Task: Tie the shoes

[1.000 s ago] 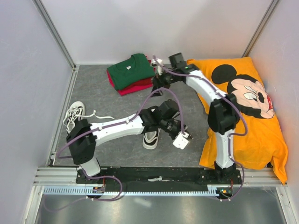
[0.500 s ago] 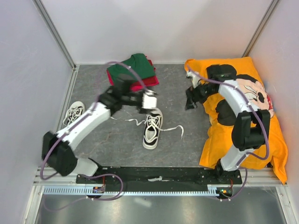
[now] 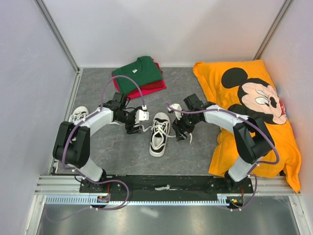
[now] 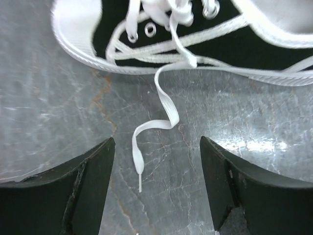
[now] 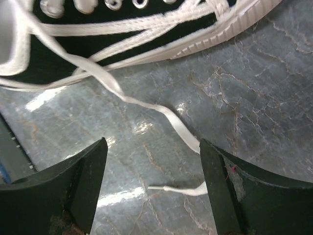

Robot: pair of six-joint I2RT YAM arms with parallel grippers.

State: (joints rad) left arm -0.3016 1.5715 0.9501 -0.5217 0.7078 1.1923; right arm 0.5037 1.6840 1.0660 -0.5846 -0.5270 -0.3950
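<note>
The left fingers (image 4: 88, 191) stand wide apart just above the grey counter (image 4: 58, 98), gripping nothing. Between them lies the left lace end (image 4: 146, 129), a loose white strip. In the wrist view it curls from its tip near 6 o'clock up to the middle shoe (image 4: 205, 44) at 12 o'clock. There it meets the other laces along the shoe's dark side and white sole edge.

The right fingers (image 5: 230, 191) are likewise spread and hold nothing. The right lace end (image 5: 171, 117) comes down from the same shoe at 12 o'clock, passes between them and slips behind the finger at 3 o'clock. A white tip lies flat on the counter near 5 o'clock.

From above, the middle shoe (image 3: 159, 133) sits at the centre of the counter, toe toward 12 o'clock, laces undone. The left arm (image 3: 98, 119) reaches in low from its 9 o'clock side and the right arm (image 3: 220, 115) from its 3 o'clock side. The second shoe (image 3: 77, 117) lies well apart at 9 o'clock, beside the left wall. Toward 12 o'clock a folded green shirt (image 3: 138, 73) rests on a red shirt (image 3: 149, 89). An orange cloth (image 3: 254, 147) printed with a cartoon mouse face covers the counter's 3 o'clock side.
</note>
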